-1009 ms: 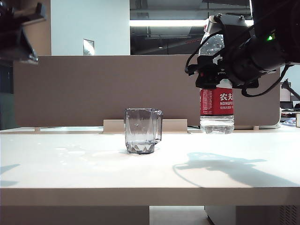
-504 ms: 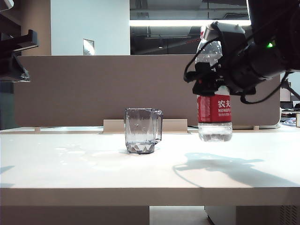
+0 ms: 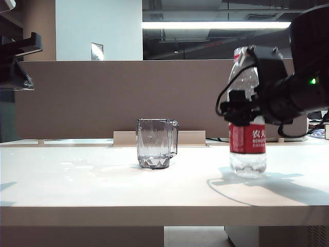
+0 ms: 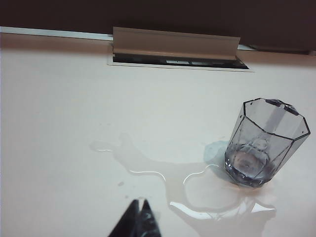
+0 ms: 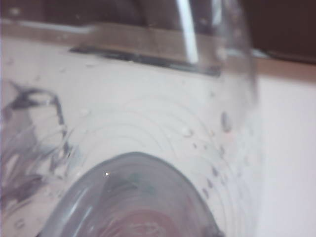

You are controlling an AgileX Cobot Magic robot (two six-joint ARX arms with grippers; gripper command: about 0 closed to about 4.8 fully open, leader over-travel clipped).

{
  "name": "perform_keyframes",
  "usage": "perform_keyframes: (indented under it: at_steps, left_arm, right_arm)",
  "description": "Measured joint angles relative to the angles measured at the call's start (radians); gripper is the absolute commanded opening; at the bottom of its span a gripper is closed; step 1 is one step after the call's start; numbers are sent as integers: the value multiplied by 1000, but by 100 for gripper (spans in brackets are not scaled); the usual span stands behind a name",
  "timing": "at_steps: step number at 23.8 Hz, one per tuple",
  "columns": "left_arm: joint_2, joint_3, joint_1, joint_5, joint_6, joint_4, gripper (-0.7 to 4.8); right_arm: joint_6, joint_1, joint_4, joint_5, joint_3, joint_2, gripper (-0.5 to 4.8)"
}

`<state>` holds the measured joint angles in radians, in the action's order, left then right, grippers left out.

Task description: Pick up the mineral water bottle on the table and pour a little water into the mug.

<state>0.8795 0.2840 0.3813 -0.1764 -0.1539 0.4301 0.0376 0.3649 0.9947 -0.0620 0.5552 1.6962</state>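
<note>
The mineral water bottle [image 3: 248,139] stands upright at the right of the table [image 3: 103,193], its base down at the table top, red label facing out. My right gripper [image 3: 240,110] is shut on its upper body above the label. In the right wrist view the clear bottle [image 5: 148,148] fills the picture and hides the fingers. The smoky-grey faceted mug [image 3: 157,144] stands upright mid-table, well to the left of the bottle. My left gripper [image 4: 139,210] hovers above the table, short of the mug [image 4: 264,143], with its tips together and nothing between them.
A puddle of spilled water [image 4: 197,197] spreads on the table beside the mug. A brown-grey partition panel [image 3: 103,98] runs along the back, with a raised cable flap [image 4: 175,47] at its foot. The left arm [image 3: 15,62] hangs high at the far left.
My right gripper has carried the bottle down and to the right, from above the table to its surface. The left arm shifted slightly at first. The mug has not moved.
</note>
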Motion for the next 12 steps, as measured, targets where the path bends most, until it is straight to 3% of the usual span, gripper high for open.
perform_keyframes:
  at_steps: [5,12]
  left_arm:
    - [0,0,0,0,0,0,-2]
    - [0,0,0,0,0,0,-2]
  right_arm:
    - [0,-6,140,40,0,85,317]
    - [0,-6,175,58,79,172,338]
